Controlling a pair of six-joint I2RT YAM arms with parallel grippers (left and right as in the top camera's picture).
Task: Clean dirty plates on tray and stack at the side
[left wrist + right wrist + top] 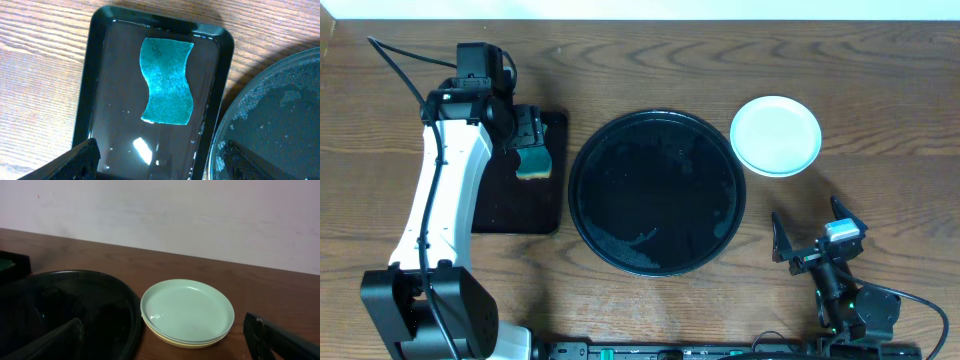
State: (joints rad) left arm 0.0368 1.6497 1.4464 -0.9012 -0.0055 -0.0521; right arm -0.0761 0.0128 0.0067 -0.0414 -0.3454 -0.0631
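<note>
The plates (776, 134) sit in one stack on the table to the right of the round black tray (657, 190). In the right wrist view the stack (187, 311) shows a mint plate on top, another mint one under it and a pale yellow one at the bottom; the top looks clean. The tray holds no plates, only water droplets and foam (280, 115). My left gripper (531, 135) is open and empty above a teal sponge (167, 81). My right gripper (817, 232) is open and empty near the front right, short of the stack.
The sponge lies in a small rectangular black tray (95, 90) with a film of water, left of the round tray. A white wall runs behind the table's far edge (200, 215). Bare wood lies around the stack.
</note>
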